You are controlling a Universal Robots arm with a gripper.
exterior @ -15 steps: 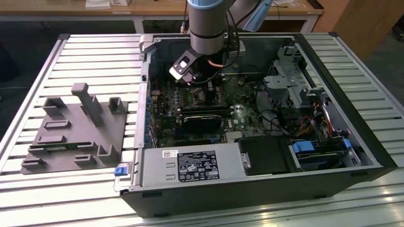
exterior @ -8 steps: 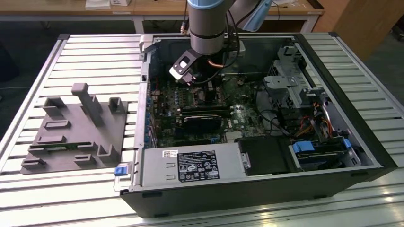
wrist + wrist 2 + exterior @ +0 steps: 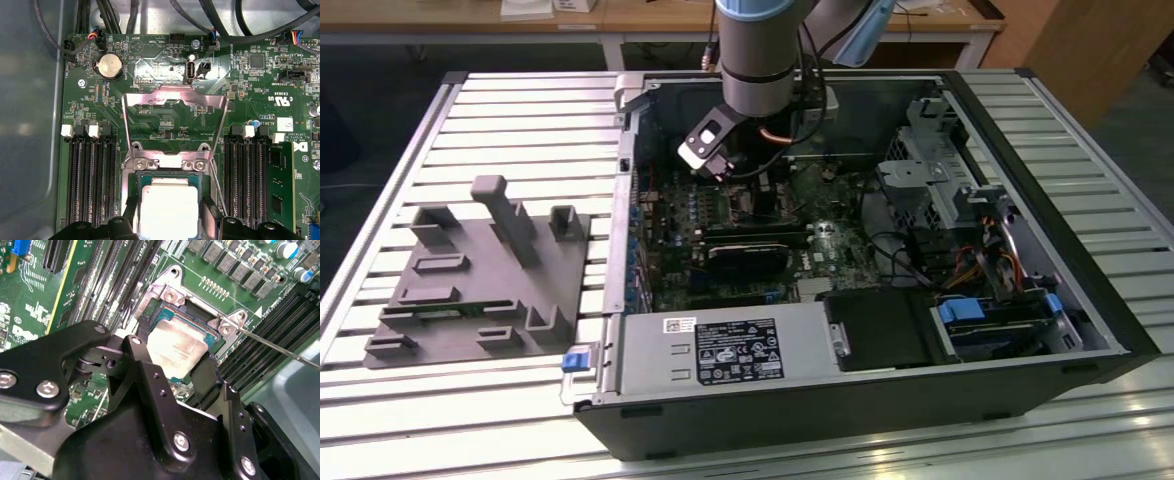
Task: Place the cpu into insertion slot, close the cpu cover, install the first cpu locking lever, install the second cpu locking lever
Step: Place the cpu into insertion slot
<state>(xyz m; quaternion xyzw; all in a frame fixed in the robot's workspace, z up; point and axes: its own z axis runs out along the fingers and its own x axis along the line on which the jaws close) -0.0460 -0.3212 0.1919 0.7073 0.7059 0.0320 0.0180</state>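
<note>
I have the cpu (image 3: 167,210) between the fingers of my claw (image 3: 170,222), which is open around two opposite edges of the chip, its pale metal top facing up. In both wrist views the cpu is sitting within, or just above, the insertion slot (image 3: 167,161); I cannot tell whether it is fully seated. The cpu cover (image 3: 172,98) is lying swung open on the far side of the slot from my claw, back over the green circuit board (image 3: 90,75). A thin locking lever (image 3: 270,346) is angling away from one corner of the slot. In the exterior view my arm (image 3: 758,60) is reaching down into the open computer case (image 3: 854,410). To do this step well, I am judging that the chip should be lying flat and square to the silvery rim, with no tilt and no sideways push, since a corner riding on the rim could be damaging the contacts beneath
</note>
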